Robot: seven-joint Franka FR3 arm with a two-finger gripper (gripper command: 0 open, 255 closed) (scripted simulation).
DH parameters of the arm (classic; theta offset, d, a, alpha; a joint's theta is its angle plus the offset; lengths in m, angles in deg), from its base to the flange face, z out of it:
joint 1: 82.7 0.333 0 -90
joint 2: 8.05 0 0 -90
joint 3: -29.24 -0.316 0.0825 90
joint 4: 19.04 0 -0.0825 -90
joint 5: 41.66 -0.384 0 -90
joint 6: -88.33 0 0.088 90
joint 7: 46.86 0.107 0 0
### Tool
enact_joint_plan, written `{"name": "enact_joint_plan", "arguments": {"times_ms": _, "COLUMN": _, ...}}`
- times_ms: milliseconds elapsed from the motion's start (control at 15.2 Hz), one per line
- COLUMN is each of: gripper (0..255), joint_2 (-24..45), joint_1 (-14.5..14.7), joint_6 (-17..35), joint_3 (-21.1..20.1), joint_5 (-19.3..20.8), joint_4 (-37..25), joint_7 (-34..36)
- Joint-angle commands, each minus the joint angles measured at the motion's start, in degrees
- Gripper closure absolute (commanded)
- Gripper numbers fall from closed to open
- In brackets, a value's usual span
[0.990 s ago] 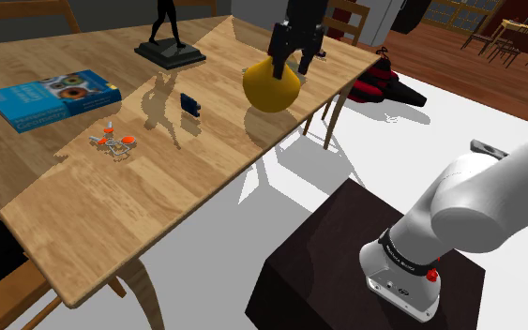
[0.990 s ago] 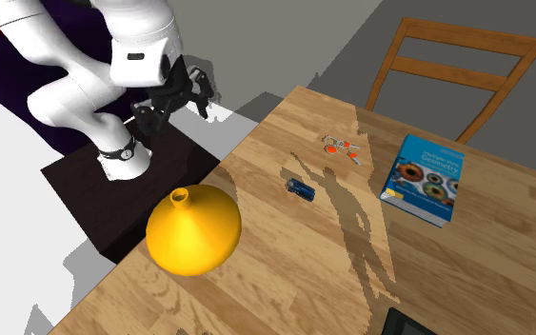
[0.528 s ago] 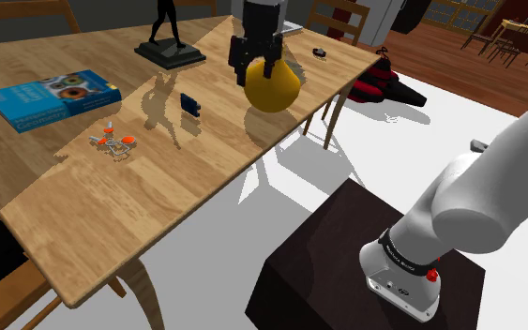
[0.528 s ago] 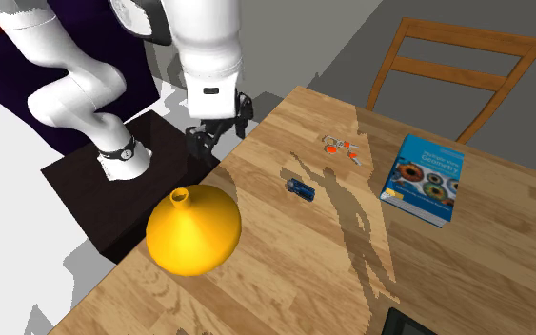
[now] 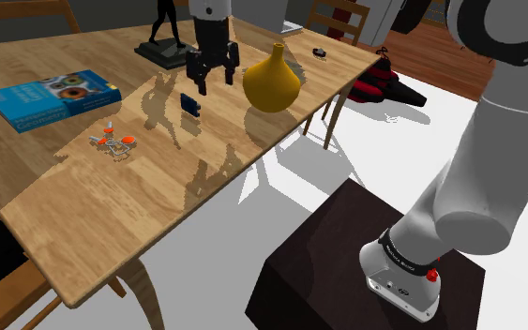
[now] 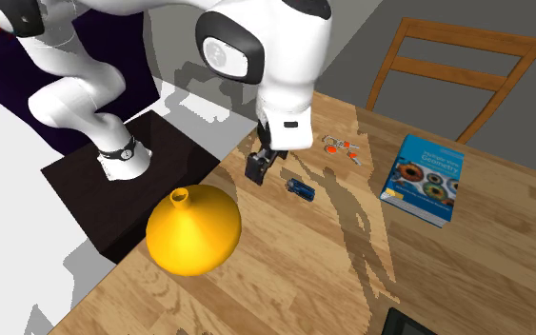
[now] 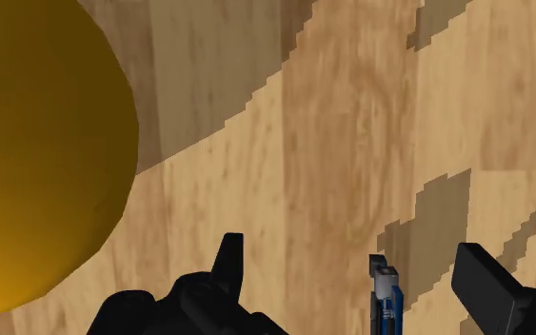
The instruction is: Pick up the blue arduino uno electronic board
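The black fingers (image 7: 486, 287) stand wide apart and empty, the gripper (image 5: 210, 77) hovering over the wooden table (image 5: 112, 216) with the small blue board (image 7: 386, 295) lying below, nearer one finger, so a straight drop could clip its edge and skid it, or brush the yellow vase (image 5: 271, 80) close beside.

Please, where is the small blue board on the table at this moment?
In the shoulder view the blue board lies on the wooden table, to the left of the yellow vase, close by the gripper.
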Motion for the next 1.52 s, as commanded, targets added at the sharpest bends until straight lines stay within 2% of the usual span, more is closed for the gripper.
{"name": "enact_joint_plan", "arguments": {"times_ms": 0, "gripper": 0, "joint_2": 4.92, "joint_1": 1.22, "joint_6": -1.53, "joint_3": -0.34, "joint_5": 1.40, "joint_4": -5.72, "joint_7": 0.62}}
{"name": "enact_joint_plan", "arguments": {"times_ms": 330, "gripper": 0, "joint_2": 18.43, "joint_1": 4.45, "joint_6": -6.54, "joint_3": -0.30, "joint_5": 4.52, "joint_4": -22.57, "joint_7": 0.90}}
{"name": "enact_joint_plan", "arguments": {"times_ms": 924, "gripper": 0, "joint_2": 18.60, "joint_1": 4.15, "joint_6": -0.82, "joint_3": -0.20, "joint_5": 4.61, "joint_4": -17.00, "joint_7": 1.26}}
{"name": "enact_joint_plan", "arguments": {"times_ms": 990, "gripper": 255, "joint_2": 18.83, "joint_1": 4.21, "joint_6": -0.87, "joint_3": -0.19, "joint_5": 4.63, "joint_4": -17.27, "joint_7": 1.29}}
{"name": "enact_joint_plan", "arguments": {"times_ms": 1452, "gripper": 255, "joint_2": 18.66, "joint_1": 4.17, "joint_6": -0.78, "joint_3": -0.20, "joint_5": 4.61, "joint_4": -17.02, "joint_7": 1.29}}
